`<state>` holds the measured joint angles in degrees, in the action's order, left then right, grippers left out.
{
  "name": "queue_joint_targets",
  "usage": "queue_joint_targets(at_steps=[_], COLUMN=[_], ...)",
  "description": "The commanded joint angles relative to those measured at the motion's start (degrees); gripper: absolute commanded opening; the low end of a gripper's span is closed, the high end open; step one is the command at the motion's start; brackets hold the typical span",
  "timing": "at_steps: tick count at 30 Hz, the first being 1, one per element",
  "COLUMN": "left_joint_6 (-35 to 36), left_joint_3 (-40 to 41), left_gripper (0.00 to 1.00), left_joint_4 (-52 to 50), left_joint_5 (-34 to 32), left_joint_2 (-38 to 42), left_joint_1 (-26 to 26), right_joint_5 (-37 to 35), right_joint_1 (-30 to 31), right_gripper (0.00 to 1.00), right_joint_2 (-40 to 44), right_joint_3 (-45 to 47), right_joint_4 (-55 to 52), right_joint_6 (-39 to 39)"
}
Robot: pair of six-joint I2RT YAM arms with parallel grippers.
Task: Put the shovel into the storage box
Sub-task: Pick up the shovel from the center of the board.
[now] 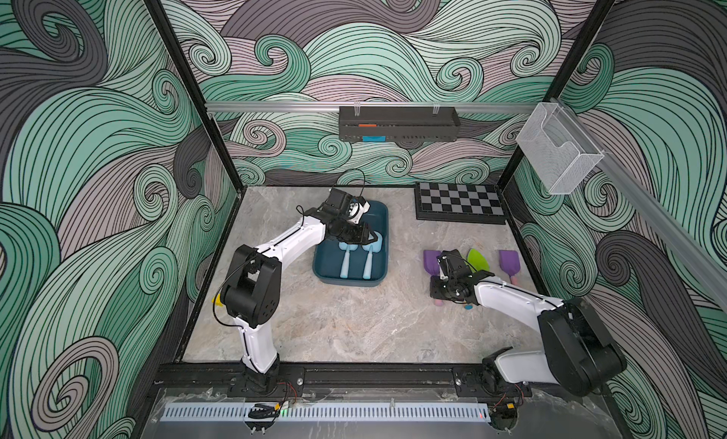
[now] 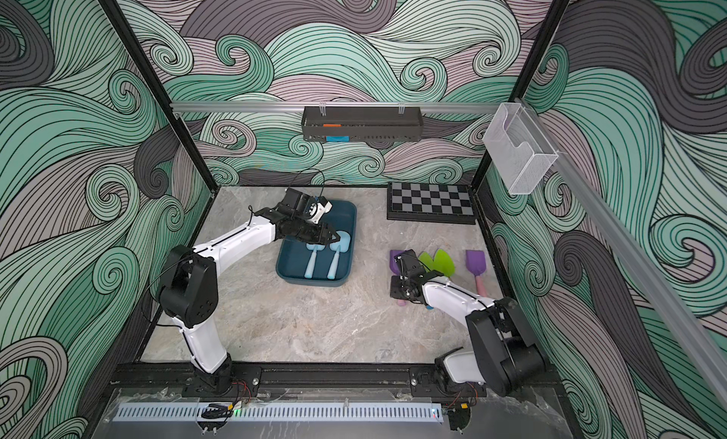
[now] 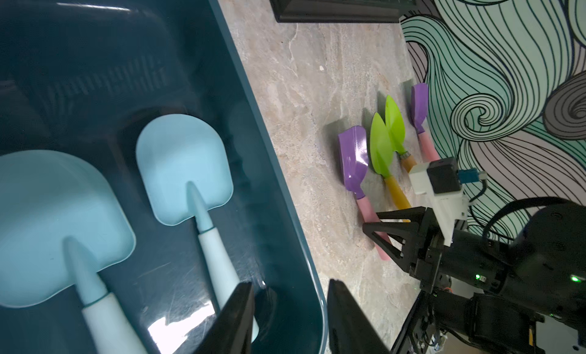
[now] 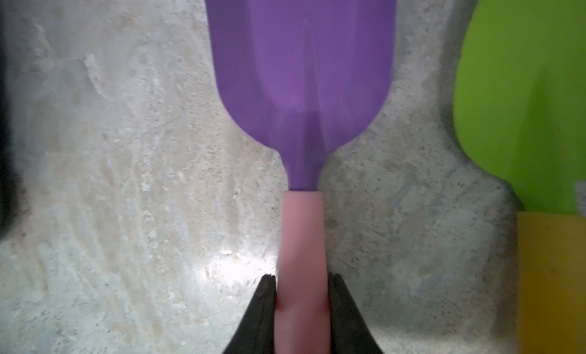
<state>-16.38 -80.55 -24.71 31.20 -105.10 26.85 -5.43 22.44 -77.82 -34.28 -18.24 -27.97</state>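
Note:
The teal storage box (image 1: 383,220) (image 2: 351,220) (image 3: 253,114) lies on the table's far middle and holds two light blue shovels (image 1: 345,260) (image 1: 369,256) (image 3: 184,165). My left gripper (image 1: 369,236) (image 3: 290,284) hovers over the box's near right corner, open, with nothing between its fingers. Right of the box lies a purple shovel (image 1: 431,260) (image 2: 396,260) (image 3: 353,155) (image 4: 301,67) with a pink handle (image 4: 302,235). My right gripper (image 1: 442,285) (image 4: 301,276) is shut on that handle, low over the table.
Two green shovels (image 1: 479,260) (image 3: 382,146) and another purple shovel (image 1: 507,260) (image 3: 419,102) lie just right of the held one. A chessboard (image 1: 460,201) sits at the back right. A black tray (image 1: 397,122) and a white wire basket (image 1: 558,150) hang on the walls.

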Motion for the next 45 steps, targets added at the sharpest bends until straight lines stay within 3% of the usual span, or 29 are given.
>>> queue_joint_targets(at_steps=[1,11,21,27,30,38,40,44,45], left_joint_6=[-2.73,-4.65,-3.14,-3.56,-3.65,-3.74,-3.69,-3.63,-3.56], left_joint_3=[0.4,-0.67,-2.82,-3.52,-3.97,-4.0,-4.05,-4.09,-4.1], left_gripper=[0.42,0.43,0.43,0.43,0.37,0.06,0.0,0.0,0.0], left_joint_4=[5.14,8.44,5.82,6.72,6.72,6.89,6.89,6.99,6.97], left_joint_5=[3.25,3.42,-2.4,-2.31,-1.88,-1.57,-1.45,-1.32,-1.32], left_joint_2=[1.41,-0.64,-1.35,-2.92,-3.62,-4.19,-4.3,-4.45,-4.32], left_joint_1=[1.58,5.46,7.83,8.74,8.79,8.92,8.92,8.84,8.83], right_joint_5=[1.92,0.19,-0.02,-0.36,-0.53,-1.42,-1.5,-2.58,-2.72], right_joint_1=[1.42,10.2,15.88,18.47,19.22,20.88,21.22,21.6,21.73], right_gripper=[0.0,0.0,0.0,0.0,0.0,0.0,0.04,0.3,0.41], right_joint_2=[3.5,7.3,6.42,6.74,6.81,6.97,6.98,7.82,8.31], right_joint_3=[-3.02,-9.22,-12.1,-12.91,-13.0,-13.2,-13.01,-12.7,-12.48], right_joint_4=[-0.86,-5.35,-5.42,-5.58,-5.53,-5.1,-4.65,-4.2,-3.92], right_joint_6=[1.55,1.42,-0.18,-0.93,-1.2,-1.73,-1.67,-1.33,-1.27])
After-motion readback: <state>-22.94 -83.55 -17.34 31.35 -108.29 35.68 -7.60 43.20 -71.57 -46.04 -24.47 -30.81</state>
